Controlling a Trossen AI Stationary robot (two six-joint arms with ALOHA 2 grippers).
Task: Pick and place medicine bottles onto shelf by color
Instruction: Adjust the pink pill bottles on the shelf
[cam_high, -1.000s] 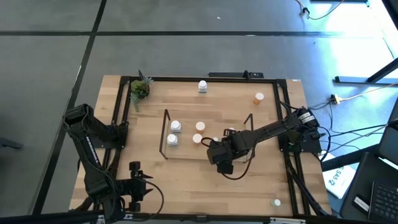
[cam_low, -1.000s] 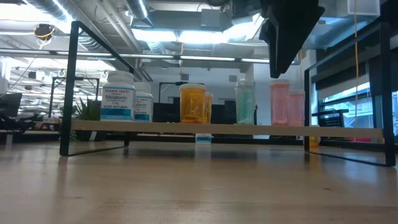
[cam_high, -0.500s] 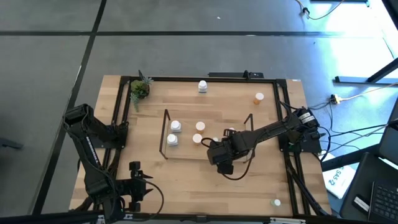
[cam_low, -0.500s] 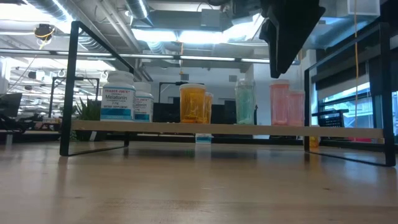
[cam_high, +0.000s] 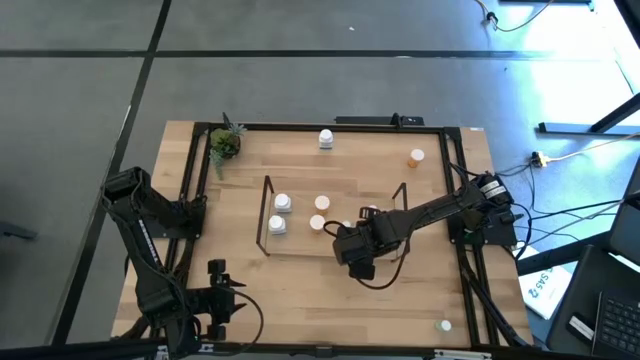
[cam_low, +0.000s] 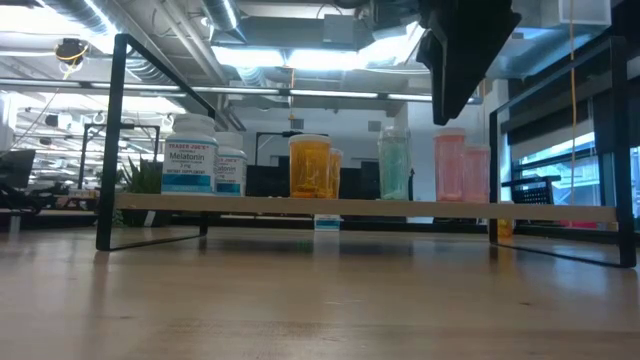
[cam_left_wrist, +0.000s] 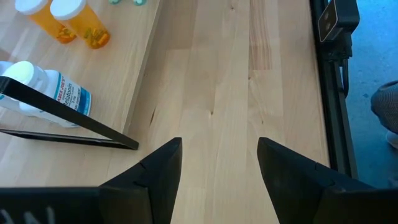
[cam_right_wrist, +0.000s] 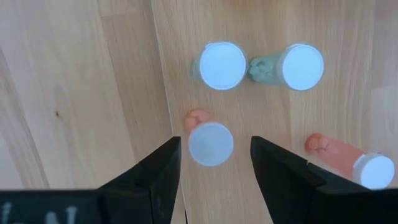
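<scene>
The shelf stands mid-table. On its wood board stand white bottles, orange ones, two teal ones and two pink ones. My right gripper hangs open over the shelf's right part, pointing down. Its fingers stand either side of a pink bottle's white cap, apart from it. In the low view its dark tip ends just above that bottle. My left gripper is open over bare table near the front left corner.
A white bottle and an orange bottle stand loose near the table's far edge. A small capped bottle sits at the near right. A green potted plant is at the far left corner. A black frame edges the table.
</scene>
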